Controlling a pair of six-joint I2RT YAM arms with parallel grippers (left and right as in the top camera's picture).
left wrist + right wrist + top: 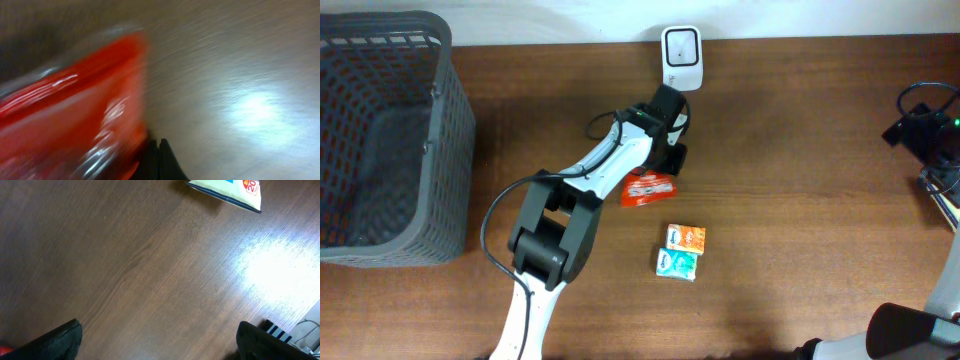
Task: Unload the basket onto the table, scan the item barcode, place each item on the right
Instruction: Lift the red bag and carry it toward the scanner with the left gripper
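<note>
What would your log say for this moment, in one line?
left jaws shut; red packet beside them, near scanner, grip unclear; right jaws open; orange box beside teal box

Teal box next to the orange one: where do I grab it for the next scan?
The teal box lies flat, so probably come straight down. Pinch its short left and right ends; the orange box crowds its far long edge.

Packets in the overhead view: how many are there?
4: a red packet at the left arm's tip, an orange packet and a teal packet adjacent, mid-table, and a pale packet partly under the right arm. The arm may hide more.
</note>
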